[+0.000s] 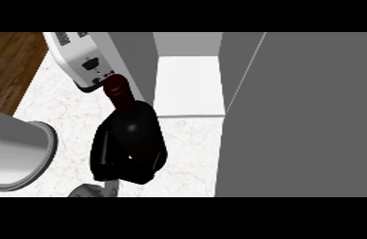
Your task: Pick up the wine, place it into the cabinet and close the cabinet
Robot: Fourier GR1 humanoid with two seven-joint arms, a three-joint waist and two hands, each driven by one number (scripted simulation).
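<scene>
on the pale marble tabletop (186,150) the left robot hand (118,158) curls around the wine (132,119), its long axis pointing up-view, neck first, with the open cabinet (188,85) just right of it.

One black hand (114,153) shows low in the head view, its fingers (102,145) and thumb curled round the wine bottle (136,126), gripping the body below the neck. A grey forearm (91,189) enters beneath it. I cannot tell which hand.
</scene>
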